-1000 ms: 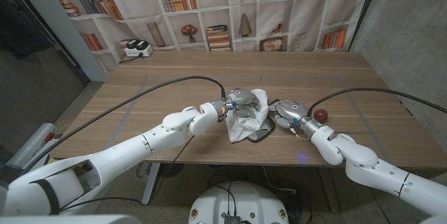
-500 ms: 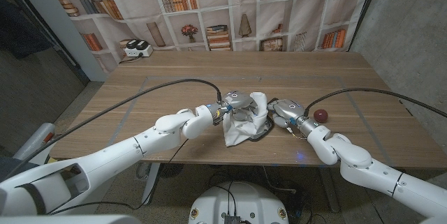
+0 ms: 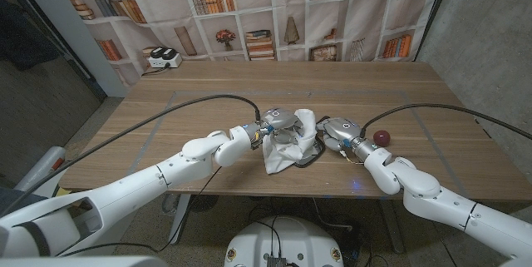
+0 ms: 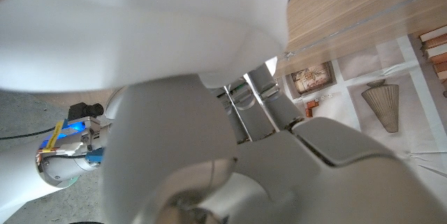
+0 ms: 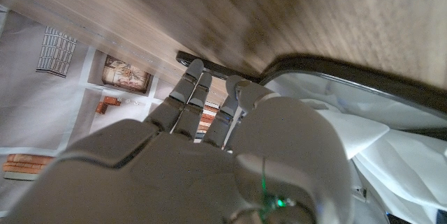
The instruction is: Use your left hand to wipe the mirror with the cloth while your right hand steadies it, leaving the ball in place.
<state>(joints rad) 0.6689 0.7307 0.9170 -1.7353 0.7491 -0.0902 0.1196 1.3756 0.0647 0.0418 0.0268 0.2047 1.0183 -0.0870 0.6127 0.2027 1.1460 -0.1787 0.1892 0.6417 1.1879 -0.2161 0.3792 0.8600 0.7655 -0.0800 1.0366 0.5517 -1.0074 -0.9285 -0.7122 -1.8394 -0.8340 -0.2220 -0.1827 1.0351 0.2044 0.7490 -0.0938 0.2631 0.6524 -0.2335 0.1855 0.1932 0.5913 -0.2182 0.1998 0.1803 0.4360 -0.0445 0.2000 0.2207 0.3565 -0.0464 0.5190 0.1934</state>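
A white cloth (image 3: 287, 146) lies bunched over the dark-rimmed mirror (image 3: 310, 160) at the table's middle front. My left hand (image 3: 278, 121) grips the cloth from the side and presses it onto the mirror. In the left wrist view the cloth (image 4: 140, 28) bulges right over my left hand (image 4: 230, 161). My right hand (image 3: 337, 129) holds the mirror's right edge. The right wrist view has its fingers (image 5: 197, 88) reaching onto the mirror's black rim (image 5: 328, 70), with cloth (image 5: 349, 137) beside them. A dark red ball (image 3: 381, 137) sits on the table just right of my right hand, untouched.
Black cables (image 3: 191, 101) run across the wooden table (image 3: 208, 84) to both wrists. A white box with two dark knobs (image 3: 163, 57) stands at the far left edge. A bookshelf backdrop (image 3: 274, 9) closes the far side.
My left hand has slid the cloth a little to the left over the mirror. My right hand has shifted slightly left with it. The ball stays where it was.
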